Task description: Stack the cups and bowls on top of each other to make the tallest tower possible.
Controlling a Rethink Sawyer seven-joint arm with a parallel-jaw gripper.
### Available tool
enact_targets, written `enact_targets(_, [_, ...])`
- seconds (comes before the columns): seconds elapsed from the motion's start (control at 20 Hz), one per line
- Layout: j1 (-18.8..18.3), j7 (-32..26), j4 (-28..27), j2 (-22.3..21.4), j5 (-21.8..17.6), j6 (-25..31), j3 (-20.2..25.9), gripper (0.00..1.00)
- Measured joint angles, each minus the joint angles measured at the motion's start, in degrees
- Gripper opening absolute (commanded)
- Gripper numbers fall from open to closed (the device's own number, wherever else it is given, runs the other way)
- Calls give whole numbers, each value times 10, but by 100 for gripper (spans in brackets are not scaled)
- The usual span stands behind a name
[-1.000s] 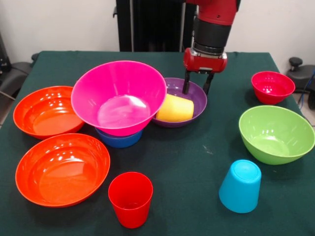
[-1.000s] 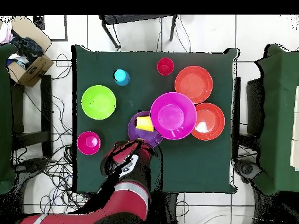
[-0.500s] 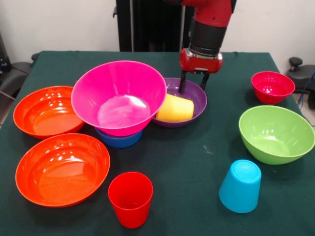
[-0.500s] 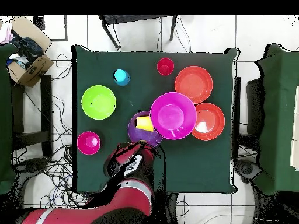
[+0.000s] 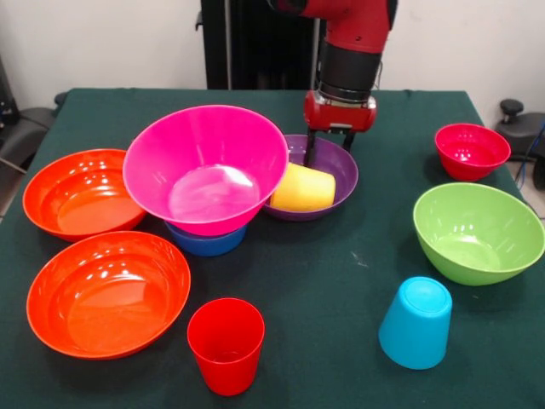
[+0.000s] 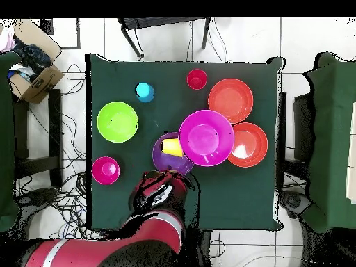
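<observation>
My gripper [image 5: 329, 150] is open and empty, its fingertips down inside the far rim of the purple bowl [image 5: 341, 168]. The yellow cup [image 5: 304, 189] lies on its side in that bowl. The magenta bowl [image 5: 204, 166] sits on the small blue bowl [image 5: 207, 242]; nothing else is stacked. Two orange bowls [image 5: 81, 192] [image 5: 106, 291] stand at the left. The red cup [image 5: 226, 343] stands upright in front. The light blue cup [image 5: 415, 322] stands upside down. The lime green bowl [image 5: 477, 232] and small crimson bowl [image 5: 471, 151] are at the right. In the overhead view the arm [image 6: 156, 208] covers the gripper at the purple bowl [image 6: 161, 161].
The table [image 5: 341, 281] has a dark green cloth. A cardboard box [image 6: 33, 73] sits on the floor off one table corner, and a chair [image 6: 163, 28] stands at the side opposite the robot.
My gripper has moved a little to the left in the front view and come down slightly, still open, along the purple bowl's far rim. Cups and bowls have not moved.
</observation>
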Motion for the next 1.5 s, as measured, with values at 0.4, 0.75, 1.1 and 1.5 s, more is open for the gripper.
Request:
enact_targets(0.4, [-2, 0, 0, -9, 0, -21, -12, 0])
enact_targets(0.75, [1, 0, 4, -31, 2, -13, -12, 0])
enact_targets(1.1, [36, 0, 6, -47, 34, -1, -22, 0])
enact_targets(1.5, [92, 0, 12, -58, 88, 5, -29, 0])
